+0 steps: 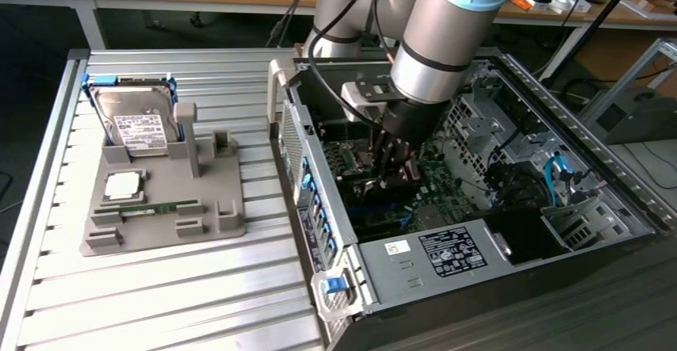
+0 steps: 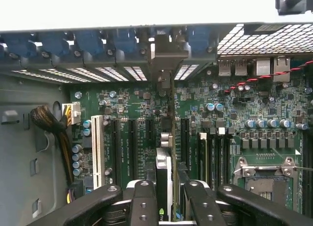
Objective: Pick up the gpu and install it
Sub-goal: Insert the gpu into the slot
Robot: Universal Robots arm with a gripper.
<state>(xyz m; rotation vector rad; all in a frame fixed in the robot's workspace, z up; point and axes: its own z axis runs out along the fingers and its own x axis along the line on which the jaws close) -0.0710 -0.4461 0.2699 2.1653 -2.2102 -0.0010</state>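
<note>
The black gripper [image 2: 168, 199] clenches the thin dark gpu card [image 2: 166, 157] edge-on above the green motherboard [image 2: 137, 118] slots, inside the open computer case [image 1: 317, 208]; a grey parts tray [image 1: 217, 208] sits on the desk [image 1: 158, 303].

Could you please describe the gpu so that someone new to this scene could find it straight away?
Look inside the open computer case, where the arm reaches down to the green motherboard. The gpu is the thin card standing on edge between the gripper fingers, its silvery bracket towards the slotted rear wall. Unlike the neighbouring empty black slots, it rises above the board.
</note>
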